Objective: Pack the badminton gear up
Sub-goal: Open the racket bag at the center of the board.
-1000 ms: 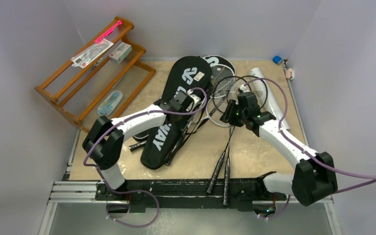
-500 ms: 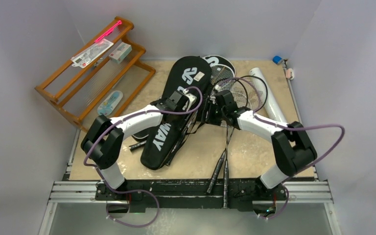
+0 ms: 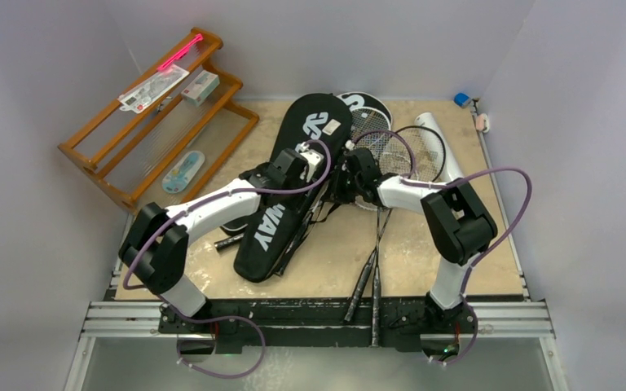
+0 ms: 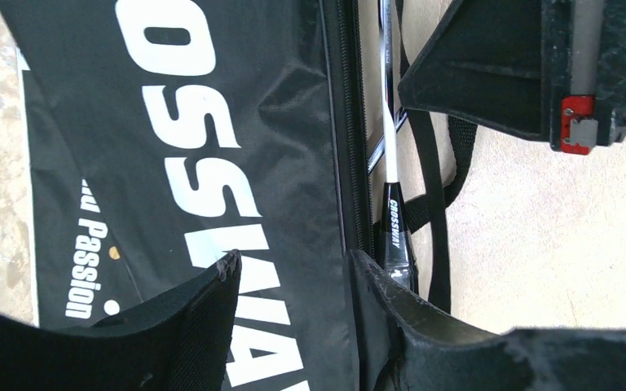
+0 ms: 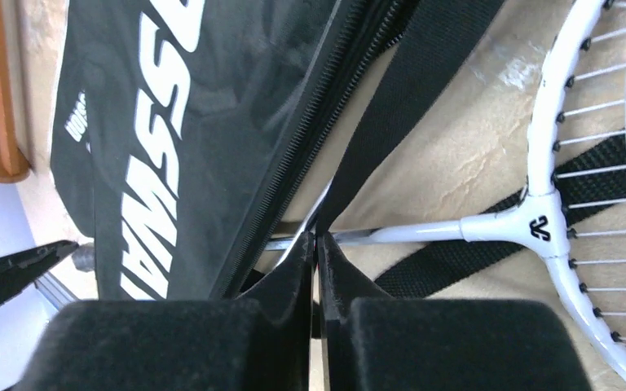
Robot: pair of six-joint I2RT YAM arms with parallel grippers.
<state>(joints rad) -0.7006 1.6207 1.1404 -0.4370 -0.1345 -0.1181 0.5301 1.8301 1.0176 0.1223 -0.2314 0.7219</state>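
Step in hand: looks like opening up the CROSSWAY cover (image 3: 281,199) along its zip edge so a racket can go in; packing barely started, going by everything lying loose.

Right gripper (image 5: 316,244): tips pressed together right at the zip edge, next to the black strap (image 5: 412,90); pinching something thin there, maybe strap or fabric, can't tell which from the wrist view.

Left gripper (image 4: 293,273): about half open, fingers straddling the cover's zip-side edge, one on the lettering, other by the zipper; resting on it or gripping it, can't tell.

Next move, best guess: lift or peel that edge while the other side pins the cover down, then slide a racket through the gap. Needs a firm pinch on fabric, not strap.

Cover look: long black racket shape, big white letters, floppy cloth, zipper down one side; lying mid-surface, head toward the far edge.

White racket (image 5: 554,236): white frame and shaft, just beside the cover, shaft running under its edge.

Other rackets (image 3: 372,281): handles pointing at the near edge.

White tube (image 3: 444,151): near the far right corner.
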